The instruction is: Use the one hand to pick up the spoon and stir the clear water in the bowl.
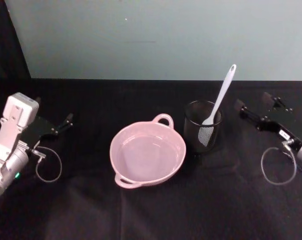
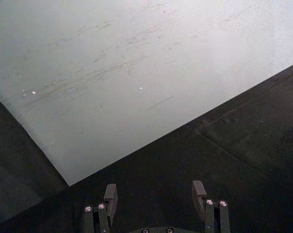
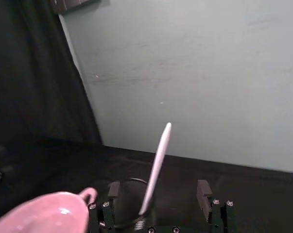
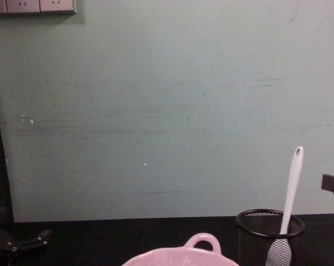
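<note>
Spoon, appearance: a white plastic spoon (image 1: 221, 95) with a long slim handle is showing an oval hole at its top end; the flat blade is showing pale through the mesh.
Spoon, position: it is standing blade-down in a black wire-mesh cup (image 1: 196, 139) just to the right of the bowl, its handle leaning up and away from the bowl, past the cup's rim.
Bowl: a pale pink glossy bowl (image 1: 112, 153) is sitting on the black table (image 1: 216, 205), one loop handle pointing toward the far wall and a second at its near-left rim.
Water: clear water (image 1: 146, 156) is lying flat inside the bowl; its depth is hard to judge.
Right gripper: the right gripper (image 3: 157, 190) is hovering well to the right of the bowl, beyond the cup, its thin black jaws spread wide and gripping nothing; it is not touching the spoon.
Left gripper: the left gripper (image 2: 155, 190) is resting well to the left of the bowl, jaws apart and empty.
Cup and bowl: apparently standing just apart rather than touching.
</note>
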